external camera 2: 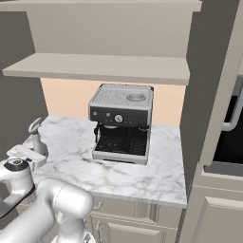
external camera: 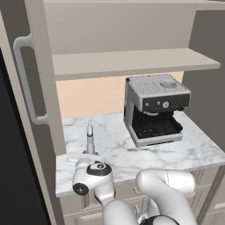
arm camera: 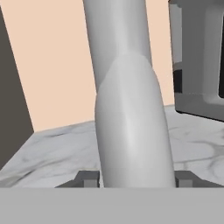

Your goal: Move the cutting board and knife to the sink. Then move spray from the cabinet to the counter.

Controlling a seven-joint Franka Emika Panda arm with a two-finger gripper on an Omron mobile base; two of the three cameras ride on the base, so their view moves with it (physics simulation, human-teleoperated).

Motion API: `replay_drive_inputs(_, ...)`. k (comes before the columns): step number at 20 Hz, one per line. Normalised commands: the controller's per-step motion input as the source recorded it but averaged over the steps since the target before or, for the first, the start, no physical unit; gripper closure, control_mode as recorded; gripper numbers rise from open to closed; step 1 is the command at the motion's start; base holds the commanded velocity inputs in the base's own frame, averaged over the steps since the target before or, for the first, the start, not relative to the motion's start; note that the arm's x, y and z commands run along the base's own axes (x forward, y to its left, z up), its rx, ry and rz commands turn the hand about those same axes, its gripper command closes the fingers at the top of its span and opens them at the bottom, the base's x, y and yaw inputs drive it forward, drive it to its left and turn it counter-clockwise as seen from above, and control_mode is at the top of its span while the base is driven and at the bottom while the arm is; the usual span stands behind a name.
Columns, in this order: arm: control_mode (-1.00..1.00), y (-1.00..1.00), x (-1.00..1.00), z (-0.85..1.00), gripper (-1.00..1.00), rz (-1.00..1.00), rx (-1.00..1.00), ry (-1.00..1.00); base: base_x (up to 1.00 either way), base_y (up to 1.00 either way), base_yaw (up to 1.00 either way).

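We judge the last step nearly done: at lower left of the left base view the spray (external camera: 90, 139) stands on the counter (external camera: 184, 151), out of the cabinet (external camera: 132, 61), our gripper (arm camera: 135, 178) half-open, fingertips flanking its body, release pending.

A peach wall (external camera: 88, 94) runs behind the marble surface (external camera: 193, 151) in front of me, where a steel espresso machine (external camera: 154, 107) stands towards the right. Below sit beige panelled drawers (external camera 2: 137, 230). A dark oven front (external camera 2: 230, 137) fills the tall unit to my right.
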Motion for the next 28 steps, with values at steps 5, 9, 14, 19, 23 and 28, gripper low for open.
replay_drive_inputs(5, -1.0, -0.1, 0.02, -0.26, -1.0, 0.0, 0.08, -0.01, 0.0, 0.0, 0.0)
replay_drive_inputs(9, -1.0, -0.02, -0.02, -0.15, -1.0, 0.0, 0.07, -0.04, 0.0, 0.0, 0.0)
replay_drive_inputs(14, -1.0, 0.0, -0.08, -0.12, -1.0, 0.0, 0.07, -0.06, 0.0, 0.0, 0.0)
replay_drive_inputs(19, -1.0, 0.0, -0.13, -0.09, -1.0, 0.0, 0.06, -0.06, 0.0, 0.0, 0.0)
replay_drive_inputs(23, -1.0, 0.04, -0.22, -0.02, -1.0, 0.0, 0.08, -0.1, 0.0, 0.0, 0.0)
replay_drive_inputs(28, -1.0, 0.01, -0.19, 0.01, -1.0, -0.01, 0.09, -0.07, 0.0, 0.0, 0.0)
